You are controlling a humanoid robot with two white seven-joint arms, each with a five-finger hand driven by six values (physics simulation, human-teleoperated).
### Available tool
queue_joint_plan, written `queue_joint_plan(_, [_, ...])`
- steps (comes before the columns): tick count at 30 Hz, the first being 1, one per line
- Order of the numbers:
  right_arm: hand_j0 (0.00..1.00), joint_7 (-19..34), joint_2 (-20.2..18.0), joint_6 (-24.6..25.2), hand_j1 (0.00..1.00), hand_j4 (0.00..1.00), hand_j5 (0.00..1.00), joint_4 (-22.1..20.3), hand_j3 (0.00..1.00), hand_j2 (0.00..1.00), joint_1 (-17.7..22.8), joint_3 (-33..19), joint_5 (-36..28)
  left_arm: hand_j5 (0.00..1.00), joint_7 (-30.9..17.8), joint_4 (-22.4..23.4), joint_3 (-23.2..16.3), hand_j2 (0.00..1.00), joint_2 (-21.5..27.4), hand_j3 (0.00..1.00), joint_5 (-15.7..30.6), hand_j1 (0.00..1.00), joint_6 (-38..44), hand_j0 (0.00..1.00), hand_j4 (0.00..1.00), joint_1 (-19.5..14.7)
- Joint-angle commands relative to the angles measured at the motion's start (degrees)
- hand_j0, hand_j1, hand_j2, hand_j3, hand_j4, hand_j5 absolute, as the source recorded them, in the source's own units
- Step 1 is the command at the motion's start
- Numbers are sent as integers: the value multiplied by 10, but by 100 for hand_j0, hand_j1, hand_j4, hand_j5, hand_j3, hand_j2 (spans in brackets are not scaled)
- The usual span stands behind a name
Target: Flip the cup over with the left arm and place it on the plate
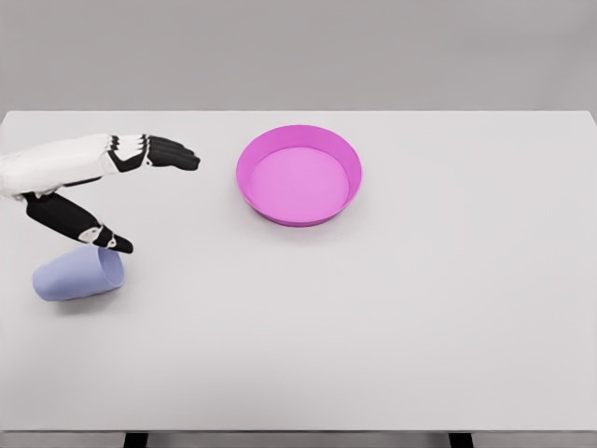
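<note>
- here, a left hand (89, 191) reaching in from the left edge, above a pale blue cup (78, 276).
- fingers (173, 152) stretched out flat toward the middle, thumb (93, 229) pointing down at the cup's top side, maybe just touching; hard to tell.
- spread loose, holding nothing yet.
- cup lying on its side on the white table (392, 317), near the left edge, mouth facing right.
- pink plate (298, 175) well apart from the cup, up and to the right, with nothing in it.
- no right hand to see anywhere.
- could roll away toward the table edge if poked from above.
- could slip or tip over again if grabbed too loose during the flip.
- could land on the plate's rim and fall.
</note>
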Motion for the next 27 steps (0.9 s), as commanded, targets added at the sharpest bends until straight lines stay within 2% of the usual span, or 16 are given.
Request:
queue_joint_plan(1, [100,0,0,-1,100,100,100,0,100,100,1,0,0,100,0,-1,-5,100,0,100,7,100,2,100,100,0])
queue_joint_plan(12, [100,0,0,0,100,100,100,0,100,100,2,1,0,100,0,-2,-19,100,5,100,14,100,12,100,100,-3])
queue_joint_plan(16, [100,0,0,0,100,100,100,0,100,100,2,1,0,100,12,-1,-30,100,-26,100,7,100,33,100,100,-3])
queue_joint_plan(17, [100,0,0,0,100,100,100,0,100,100,2,1,0,100,62,-1,-29,100,-26,100,7,100,51,100,100,-4])
queue_joint_plan(18, [100,0,0,0,100,100,100,0,100,100,2,1,0,100,136,-1,-30,100,-20,100,4,100,67,100,100,-7])
queue_joint_plan(19, [100,0,0,0,100,100,100,0,100,100,2,1,0,100,167,-1,-30,100,-11,100,-3,100,72,100,100,-7])
queue_joint_plan(21, [100,0,0,0,100,100,100,0,100,100,2,1,0,100,177,-1,-29,100,18,100,-12,100,105,100,100,-4])
queue_joint_plan(25, [100,0,0,0,100,100,100,0,100,100,2,1,0,100,180,-1,-29,100,17,100,-28,100,176,100,100,33])
queue_joint_plan(27, [100,0,0,0,100,100,100,0,100,100,2,1,0,100,173,-1,-30,100,42,100,-37,100,215,100,100,39])
